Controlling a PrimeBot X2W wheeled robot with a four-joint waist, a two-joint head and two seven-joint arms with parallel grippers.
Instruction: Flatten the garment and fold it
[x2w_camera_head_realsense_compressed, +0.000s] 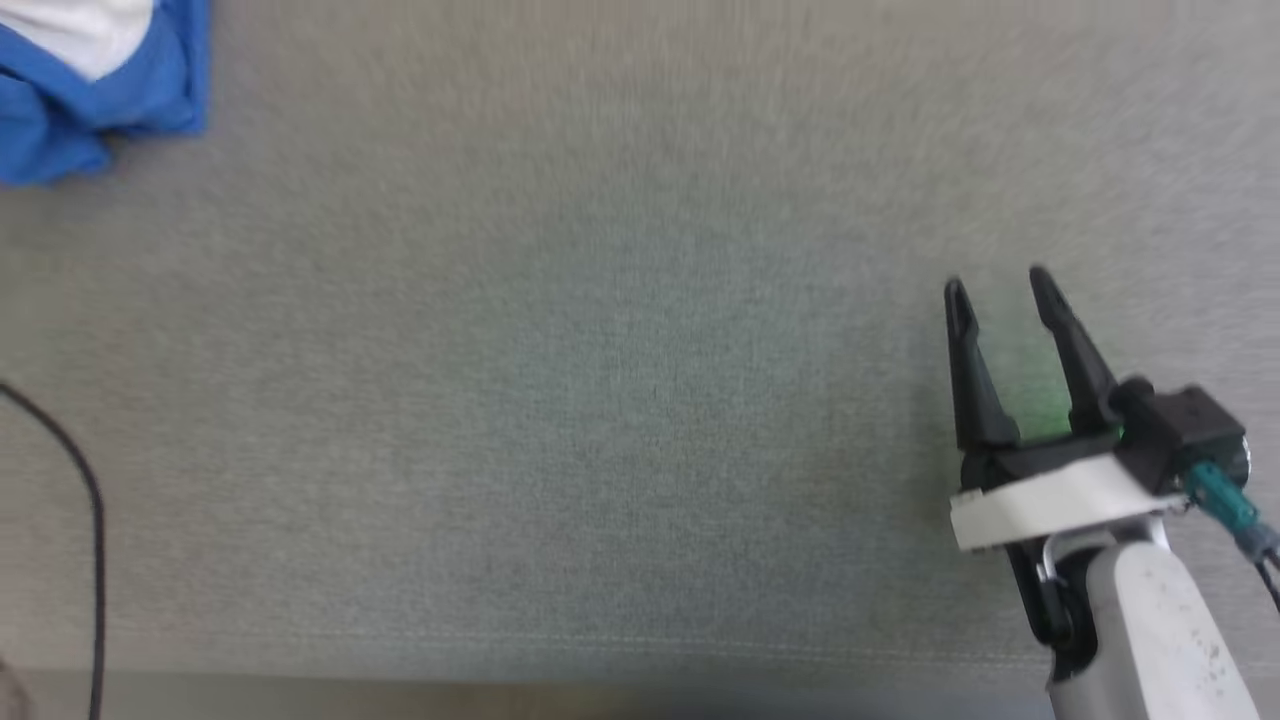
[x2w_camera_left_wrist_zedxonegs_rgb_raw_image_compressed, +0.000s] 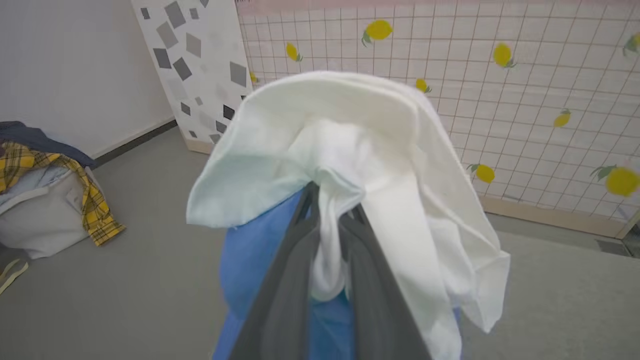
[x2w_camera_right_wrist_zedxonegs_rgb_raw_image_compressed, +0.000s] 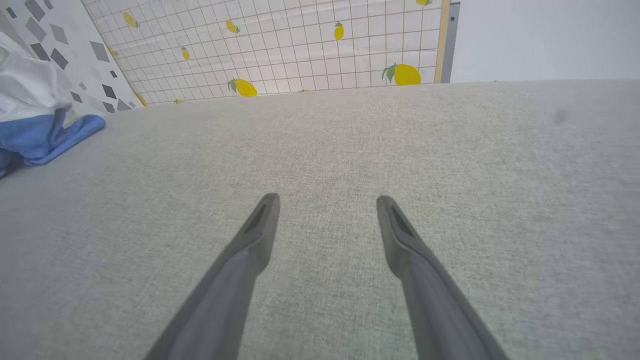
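The garment is a bunched heap of white and bright blue cloth at the far left corner of the grey table in the head view. In the left wrist view my left gripper is shut on a fold of the garment's white cloth, which drapes over the fingers with blue fabric below. The garment also lies at the left edge of the right wrist view. My right gripper hovers open over bare table at the right, its fingers spread with nothing between them.
The grey cloth-covered table spreads between garment and right gripper. A black cable curves along the table's left edge. Beyond stand a lemon-print tiled wall and a basket of clothes with a yellow plaid piece on the floor.
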